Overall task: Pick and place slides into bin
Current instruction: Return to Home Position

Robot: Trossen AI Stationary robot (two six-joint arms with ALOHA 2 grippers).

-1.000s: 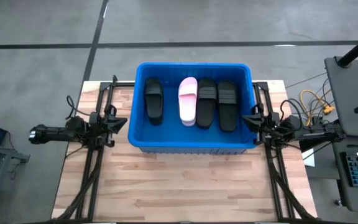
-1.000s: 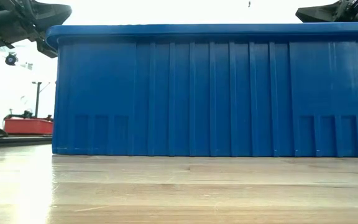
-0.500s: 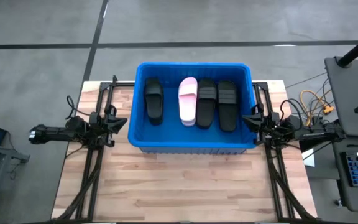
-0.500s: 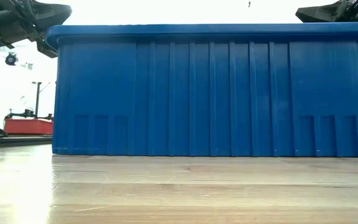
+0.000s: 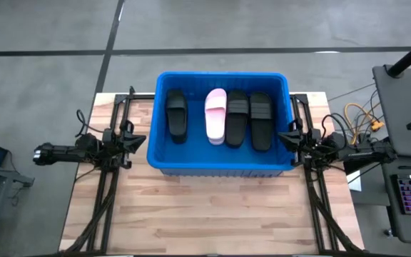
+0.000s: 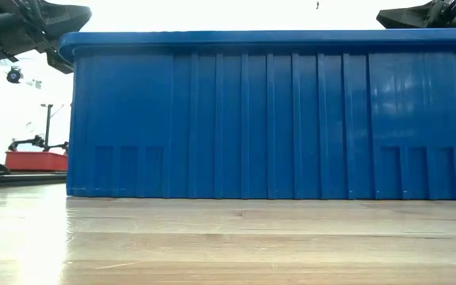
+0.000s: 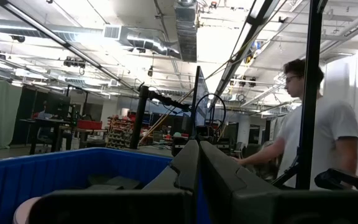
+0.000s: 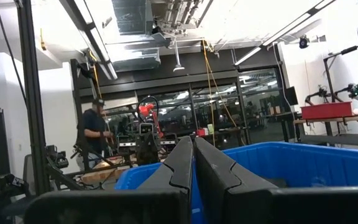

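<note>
Blue bin [image 5: 222, 168] still holds four slides [image 5: 215, 114], nothing has moved; left gripper [image 5: 142, 140] and right gripper [image 5: 282, 135] flank it, fingers together.

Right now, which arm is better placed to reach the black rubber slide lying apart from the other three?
Left. The black rubber slide lies nearest the left end effector, inside the bright blue plastic bin; the right end effector waits across it.

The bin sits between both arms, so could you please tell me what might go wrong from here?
The left end effector and right end effector, both shut, point at the bin walls from close by; a swing inward could nudge it. A person stands beyond the table, so wide arm moves look risky.
</note>
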